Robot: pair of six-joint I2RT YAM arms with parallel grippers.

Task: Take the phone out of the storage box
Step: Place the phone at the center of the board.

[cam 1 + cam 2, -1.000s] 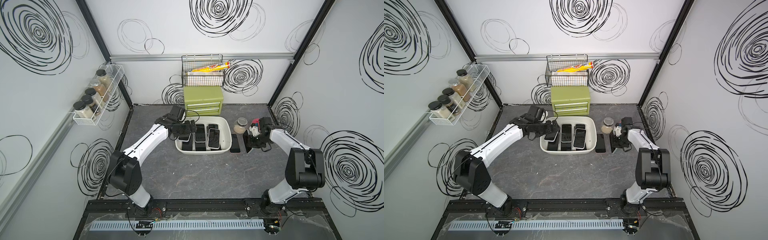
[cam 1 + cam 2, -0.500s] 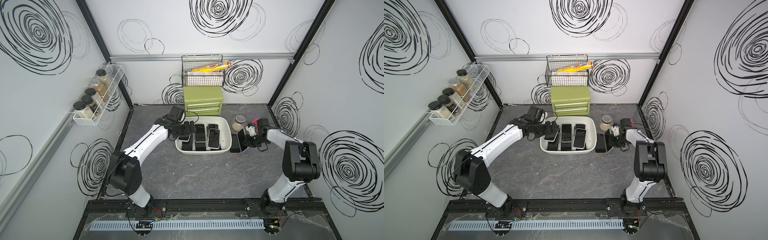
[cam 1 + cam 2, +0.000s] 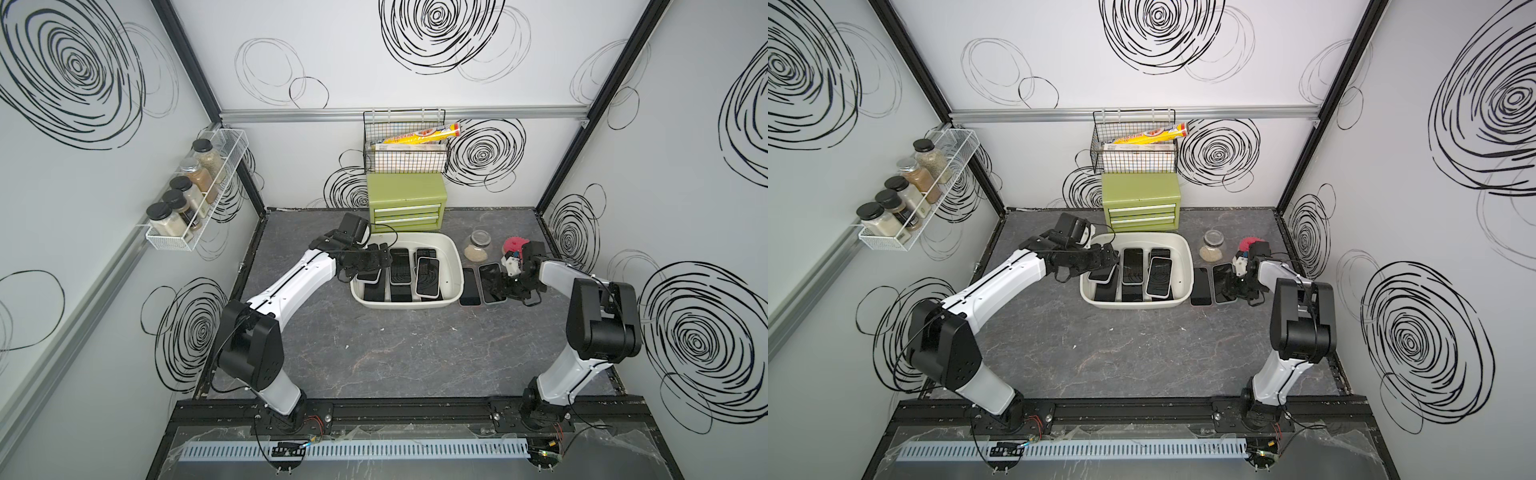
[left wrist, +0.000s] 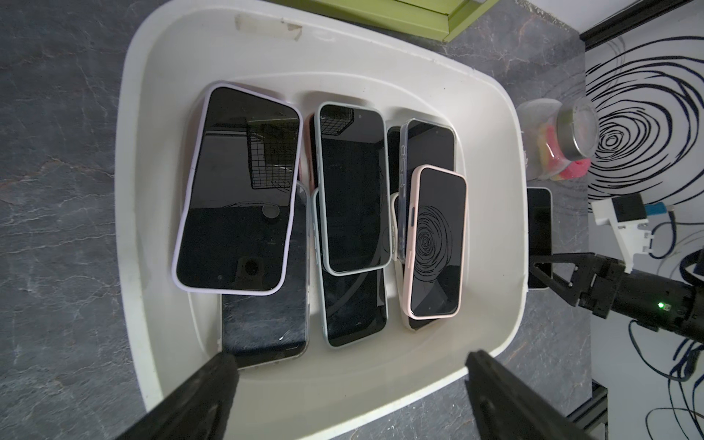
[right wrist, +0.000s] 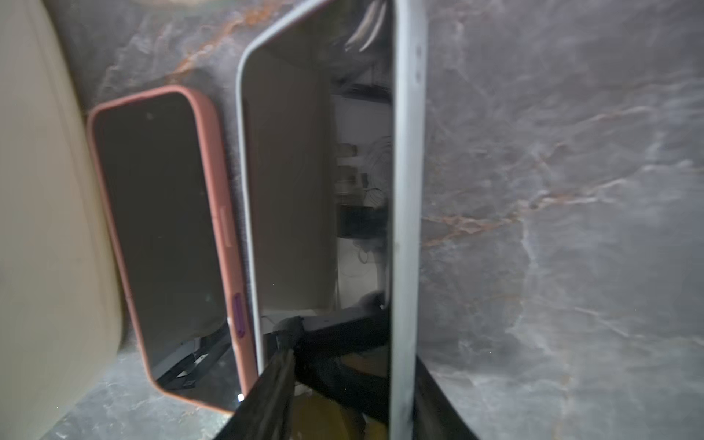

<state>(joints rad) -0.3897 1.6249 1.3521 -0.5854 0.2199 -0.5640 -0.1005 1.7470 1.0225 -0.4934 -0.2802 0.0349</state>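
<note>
The off-white storage box point(image 3: 455, 254) point(image 3: 1185, 253) point(image 4: 129, 190) sits mid-table with several phones overlapping inside, among them a lilac-cased one point(image 4: 236, 190) and a pink-cased one point(image 4: 436, 244). My left gripper point(image 3: 384, 259) point(image 3: 1108, 255) point(image 4: 352, 360) hangs open over the box's left end with nothing between its fingers. On the table right of the box lie a salmon-cased phone point(image 3: 469, 286) point(image 5: 160, 228) and a pale-cased phone point(image 3: 490, 278) point(image 3: 1223, 282) point(image 5: 324, 171). My right gripper point(image 3: 500, 286) point(image 3: 1233, 286) point(image 5: 354, 362) is low at the pale phone's end, jaws apart on either side of it.
A glass jar of grains point(image 3: 478, 247) and a red object point(image 3: 515, 245) stand behind the right gripper. The green drawer chest point(image 3: 407, 203) and black wire basket point(image 3: 405, 156) are at the back wall. A spice rack point(image 3: 195, 195) hangs on the left wall.
My right gripper carried the pale-cased phone leftward and down beside the salmon-cased phone, then its jaws parted. The left arm has not moved.
</note>
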